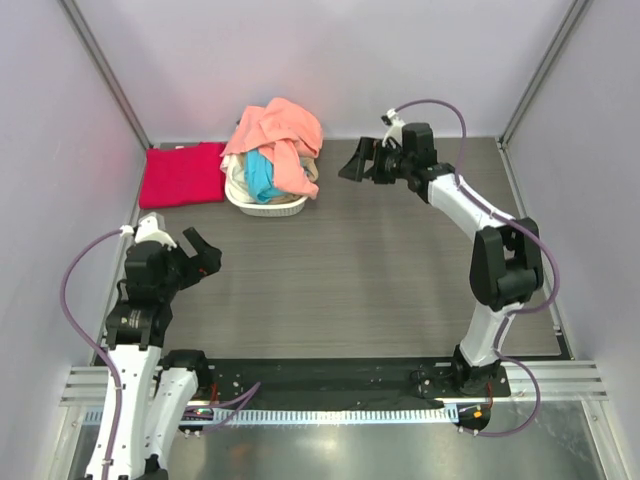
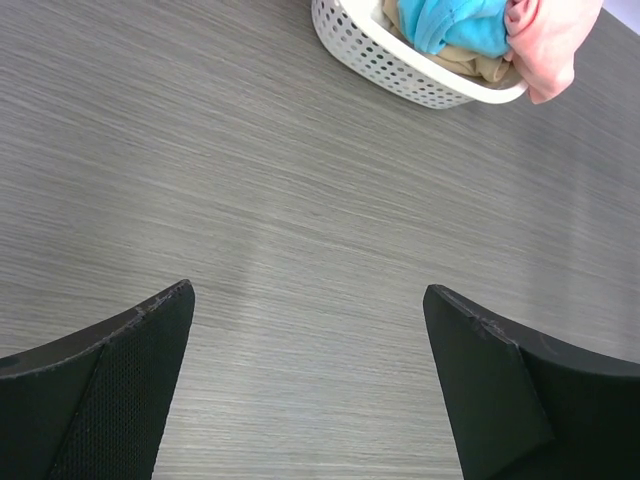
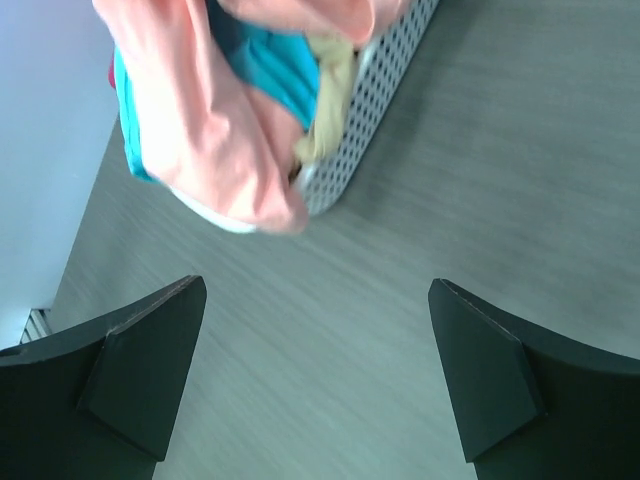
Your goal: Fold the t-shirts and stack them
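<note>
A salmon-pink t-shirt (image 1: 283, 140) is heaped over a white laundry basket (image 1: 262, 207) at the back of the table, with a teal blue shirt (image 1: 262, 177) and a beige shirt (image 2: 465, 62) under it. A crimson red shirt (image 1: 183, 174) lies folded flat left of the basket. My right gripper (image 1: 356, 160) is open and empty, hovering just right of the basket; its wrist view shows the pink shirt (image 3: 220, 130) hanging over the basket rim (image 3: 375, 90). My left gripper (image 1: 200, 258) is open and empty above bare table at the near left; the basket (image 2: 380, 55) is far ahead.
Pale walls and metal frame posts (image 1: 105, 70) enclose the grey wood-grain table (image 1: 360, 270). A black rail (image 1: 330, 375) runs along the near edge by the arm bases.
</note>
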You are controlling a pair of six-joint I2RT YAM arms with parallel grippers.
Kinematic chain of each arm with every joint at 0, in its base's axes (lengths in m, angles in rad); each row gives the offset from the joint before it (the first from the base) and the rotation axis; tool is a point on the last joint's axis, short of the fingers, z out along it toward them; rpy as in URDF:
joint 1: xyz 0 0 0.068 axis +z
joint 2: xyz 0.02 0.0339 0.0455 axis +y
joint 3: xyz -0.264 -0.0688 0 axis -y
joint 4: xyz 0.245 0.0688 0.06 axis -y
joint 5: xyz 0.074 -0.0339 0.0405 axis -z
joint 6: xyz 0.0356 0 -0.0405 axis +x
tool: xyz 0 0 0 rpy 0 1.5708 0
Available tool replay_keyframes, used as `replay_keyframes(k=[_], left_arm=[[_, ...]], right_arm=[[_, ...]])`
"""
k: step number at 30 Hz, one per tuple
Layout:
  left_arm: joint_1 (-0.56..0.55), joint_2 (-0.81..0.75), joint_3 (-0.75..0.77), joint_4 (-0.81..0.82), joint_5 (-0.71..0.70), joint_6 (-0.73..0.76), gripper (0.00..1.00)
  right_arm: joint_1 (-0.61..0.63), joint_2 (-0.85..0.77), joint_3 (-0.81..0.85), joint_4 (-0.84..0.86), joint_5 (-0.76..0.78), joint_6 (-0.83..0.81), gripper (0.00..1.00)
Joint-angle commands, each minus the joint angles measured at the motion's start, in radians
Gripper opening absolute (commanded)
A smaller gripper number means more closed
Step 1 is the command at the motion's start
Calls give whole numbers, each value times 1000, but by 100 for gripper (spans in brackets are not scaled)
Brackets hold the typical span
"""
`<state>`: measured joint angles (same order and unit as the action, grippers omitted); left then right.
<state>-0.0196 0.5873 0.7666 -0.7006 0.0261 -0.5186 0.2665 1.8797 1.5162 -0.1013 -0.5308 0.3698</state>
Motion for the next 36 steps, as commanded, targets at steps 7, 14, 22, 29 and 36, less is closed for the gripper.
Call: replay_keyframes(k=[7, 14, 22, 29, 36], left_arm=[[-2, -21, 3, 36, -12, 0, 99], [-2, -7, 10, 35, 50, 12, 96], [-2, -20, 3, 47, 83, 17, 95], [-2, -24, -1, 53, 92, 19, 95], [-2, -18, -3, 53, 98, 19, 94]], right_arm=[[184, -183, -35, -8, 189, -57, 100], [301, 103, 362, -133, 369, -97, 100], [330, 455, 827, -270, 505, -143, 99], [346, 541, 938, -278, 580, -183, 62], [390, 454, 917, -259, 657, -267, 23]])
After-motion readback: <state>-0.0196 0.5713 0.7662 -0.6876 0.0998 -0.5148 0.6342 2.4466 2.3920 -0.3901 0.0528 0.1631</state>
